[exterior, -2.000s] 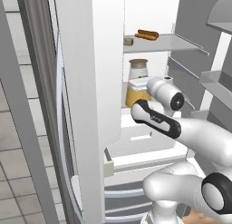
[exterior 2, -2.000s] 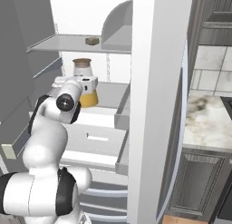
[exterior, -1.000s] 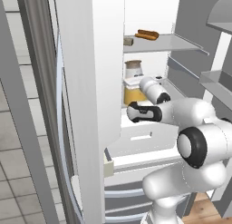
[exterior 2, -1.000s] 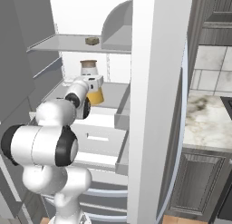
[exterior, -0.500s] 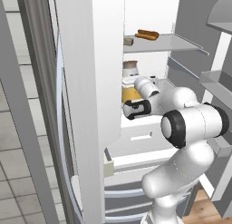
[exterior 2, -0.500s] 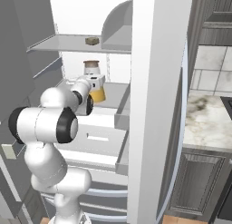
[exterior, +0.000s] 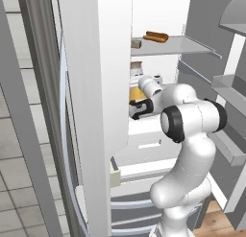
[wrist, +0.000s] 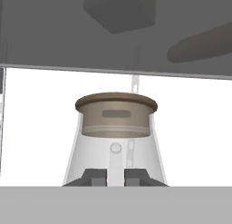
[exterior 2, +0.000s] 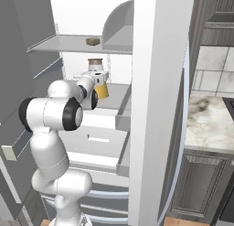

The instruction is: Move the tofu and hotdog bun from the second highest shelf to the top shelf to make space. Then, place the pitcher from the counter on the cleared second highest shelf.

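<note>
The pitcher [exterior: 136, 82] [exterior 2: 99, 83], glass with orange juice and a tan lid, stands at the second highest shelf inside the fridge. My gripper [exterior: 136, 108] [exterior 2: 96, 91] [wrist: 116, 175] is shut on the pitcher's handle, about halfway up. In the hand view its two tips sit close together on either side of the handle, below the lid [wrist: 116, 110]. On the top shelf [exterior: 185, 46] [exterior 2: 59, 45] lie the tofu [exterior: 136, 42] [exterior 2: 93, 41] and the hotdog bun [exterior: 156, 37]. From below, both show as dark shapes through the shelf: the tofu [wrist: 120, 10] and the bun [wrist: 199, 44].
An open fridge door [exterior: 108, 87] stands close on the left and the other [exterior 2: 155, 106] on the right. White drawers [exterior 2: 98, 138] lie under the shelf. Door bins [exterior: 230, 87] jut out. The marbled counter [exterior 2: 208, 115] with dark cabinets [exterior 2: 201, 184] is to the right.
The arm has reached deeper into the fridge, elbow swinging in. The pitcher has shifted a little deeper into the fridge with the gripper. Tofu and bun have not moved.
</note>
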Tool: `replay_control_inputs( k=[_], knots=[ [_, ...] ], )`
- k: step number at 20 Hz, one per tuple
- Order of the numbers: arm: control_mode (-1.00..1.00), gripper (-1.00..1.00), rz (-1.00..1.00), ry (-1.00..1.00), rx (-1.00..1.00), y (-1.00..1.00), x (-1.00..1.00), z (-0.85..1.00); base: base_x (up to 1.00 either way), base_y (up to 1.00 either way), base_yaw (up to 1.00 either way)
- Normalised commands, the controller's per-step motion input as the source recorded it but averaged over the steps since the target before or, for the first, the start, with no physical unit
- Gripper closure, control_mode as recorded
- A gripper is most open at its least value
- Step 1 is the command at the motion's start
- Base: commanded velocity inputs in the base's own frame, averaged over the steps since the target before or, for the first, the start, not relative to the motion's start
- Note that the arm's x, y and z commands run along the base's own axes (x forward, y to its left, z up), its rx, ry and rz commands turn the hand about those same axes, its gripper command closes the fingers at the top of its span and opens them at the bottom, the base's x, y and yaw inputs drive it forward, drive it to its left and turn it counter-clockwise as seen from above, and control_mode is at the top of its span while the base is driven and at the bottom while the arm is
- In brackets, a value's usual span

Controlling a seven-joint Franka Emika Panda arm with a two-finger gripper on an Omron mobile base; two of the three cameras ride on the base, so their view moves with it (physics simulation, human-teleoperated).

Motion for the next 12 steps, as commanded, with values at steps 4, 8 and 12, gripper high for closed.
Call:
replay_control_inputs(
  k=[4, 8, 12],
  knots=[
    [-1.00, 1.00, 0.00, -0.13, 0.00, -0.01, 0.18, -0.40, 0.00, 0.00, 0.00],
    [-1.00, -1.00, 0.00, -0.12, 0.00, -0.24, -0.02, -0.38, 0.00, 0.00, 0.00],
    [-1.00, -1.00, 0.00, -0.08, -0.01, -0.43, -0.39, -0.27, 0.00, 0.00, 0.00]
  ],
)
